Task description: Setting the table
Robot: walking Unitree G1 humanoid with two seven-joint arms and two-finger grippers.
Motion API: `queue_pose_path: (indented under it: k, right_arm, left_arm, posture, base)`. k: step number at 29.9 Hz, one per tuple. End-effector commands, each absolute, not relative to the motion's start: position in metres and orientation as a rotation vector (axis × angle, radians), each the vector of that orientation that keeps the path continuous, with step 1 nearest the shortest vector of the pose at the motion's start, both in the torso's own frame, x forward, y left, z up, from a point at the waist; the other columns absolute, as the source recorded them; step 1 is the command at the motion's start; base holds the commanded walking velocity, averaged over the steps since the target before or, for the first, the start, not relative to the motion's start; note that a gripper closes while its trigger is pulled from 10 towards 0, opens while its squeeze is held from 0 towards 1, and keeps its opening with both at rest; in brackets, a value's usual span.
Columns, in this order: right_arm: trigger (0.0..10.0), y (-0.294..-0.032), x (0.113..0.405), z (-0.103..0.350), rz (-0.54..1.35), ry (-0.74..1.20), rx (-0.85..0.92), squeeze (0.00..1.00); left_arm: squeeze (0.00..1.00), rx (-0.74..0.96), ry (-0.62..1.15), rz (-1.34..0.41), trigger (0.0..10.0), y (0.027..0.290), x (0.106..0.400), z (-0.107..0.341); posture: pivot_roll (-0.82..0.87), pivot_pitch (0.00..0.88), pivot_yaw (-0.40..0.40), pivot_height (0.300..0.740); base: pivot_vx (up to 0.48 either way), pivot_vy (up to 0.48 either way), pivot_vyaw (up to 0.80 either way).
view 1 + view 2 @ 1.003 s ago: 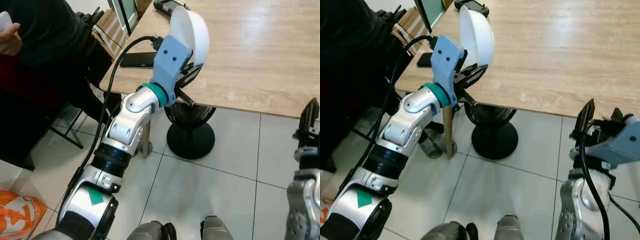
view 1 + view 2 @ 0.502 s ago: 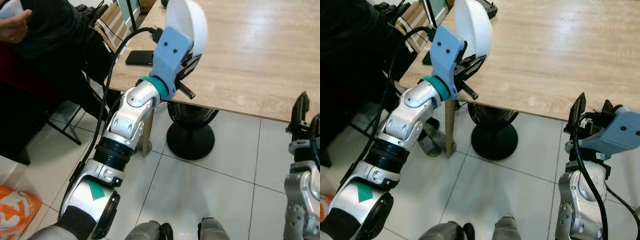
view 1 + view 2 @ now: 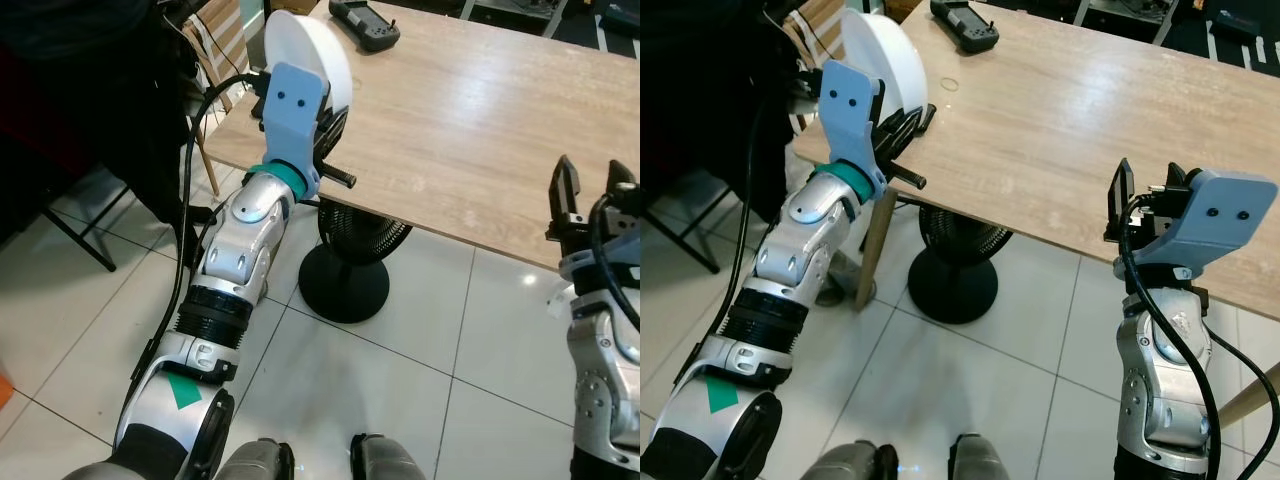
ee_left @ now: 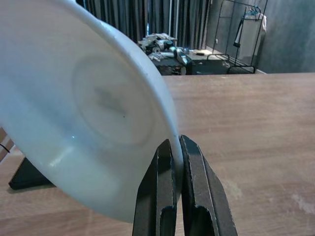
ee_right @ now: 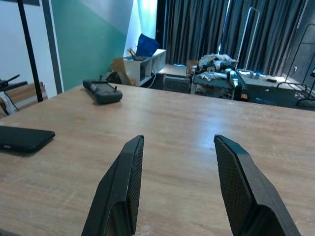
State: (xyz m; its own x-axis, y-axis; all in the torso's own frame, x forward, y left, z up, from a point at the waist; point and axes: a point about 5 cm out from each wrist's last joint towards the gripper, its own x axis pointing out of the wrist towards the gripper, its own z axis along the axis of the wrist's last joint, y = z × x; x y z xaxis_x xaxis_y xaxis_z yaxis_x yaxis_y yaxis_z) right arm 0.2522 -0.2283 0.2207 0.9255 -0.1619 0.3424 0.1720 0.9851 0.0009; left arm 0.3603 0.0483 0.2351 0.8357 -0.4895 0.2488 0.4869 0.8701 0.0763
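White bowl (image 4: 93,113) is clamped by its rim in left gripper (image 4: 178,162) over counter (image 3: 480,130) corner; right gripper (image 5: 179,184) is held apart, empty; lowering and levelling is judged next

White bowl (image 3: 305,55), light wood-grain table (image 3: 480,120), black controller (image 3: 365,22), black fan (image 3: 350,265), pale grey tiled floor (image 3: 380,370), black gripper fingers (image 5: 125,187), blue wrist housing with teal collar (image 3: 285,175).
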Motion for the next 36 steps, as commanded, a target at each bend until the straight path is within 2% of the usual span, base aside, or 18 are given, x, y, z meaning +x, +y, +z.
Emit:
queue_pose_path:
  k: [1, 8, 15, 25, 30, 32, 36]
  right_arm:
    - [10.0, -0.224, 0.252, 0.215, -0.141, -0.316, -0.014, 0.00]
    - [10.0, -0.212, 0.250, 0.200, -0.033, -0.241, 0.003, 0.00]
    - [10.0, -0.214, 0.258, 0.194, -0.109, -0.246, 0.042, 0.00]
    - [10.0, -0.219, 0.268, 0.202, -0.121, -0.268, 0.034, 0.00]
    - [10.0, -0.210, 0.276, 0.209, -0.088, -0.288, 0.044, 0.00]
    - [10.0, -0.202, 0.279, 0.204, -0.058, -0.272, 0.056, 0.00]
    - [10.0, -0.199, 0.280, 0.201, -0.026, -0.255, 0.051, 0.00]
  left_arm:
    - [0.00, 0.018, -0.241, -0.511, 10.0, 0.050, 0.357, 0.227]
    - [0.00, 0.071, -0.195, -0.468, 10.0, 0.064, 0.352, 0.212]
    - [0.00, 0.092, -0.195, -0.410, 10.0, 0.082, 0.352, 0.208]
    - [0.00, 0.125, -0.201, -0.319, 10.0, 0.105, 0.350, 0.209]
    - [0.00, 0.131, -0.200, -0.300, 10.0, 0.111, 0.349, 0.209]
    - [0.00, 0.137, -0.193, -0.281, 10.0, 0.115, 0.350, 0.208]
    - [0.00, 0.122, -0.183, -0.262, 10.0, 0.116, 0.348, 0.206]
  posture:
    - [-0.04, 0.049, 0.000, 0.740]
    - [-0.01, 0.056, 0.000, 0.740]
    - [0.00, 0.039, 0.006, 0.740]
    - [0.05, 0.045, -0.051, 0.740]
    - [0.06, 0.050, -0.059, 0.740]
    - [0.09, 0.046, -0.090, 0.740]
    - [0.09, 0.057, -0.086, 0.740]
  base:
    - [0.000, 0.000, 0.00]
    - [0.000, 0.000, 0.00]
    - [0.000, 0.000, 0.00]
    - [0.000, 0.000, 0.00]
    - [0.000, 0.000, 0.00]
    - [0.000, 0.000, 0.00]
    - [0.000, 0.000, 0.00]
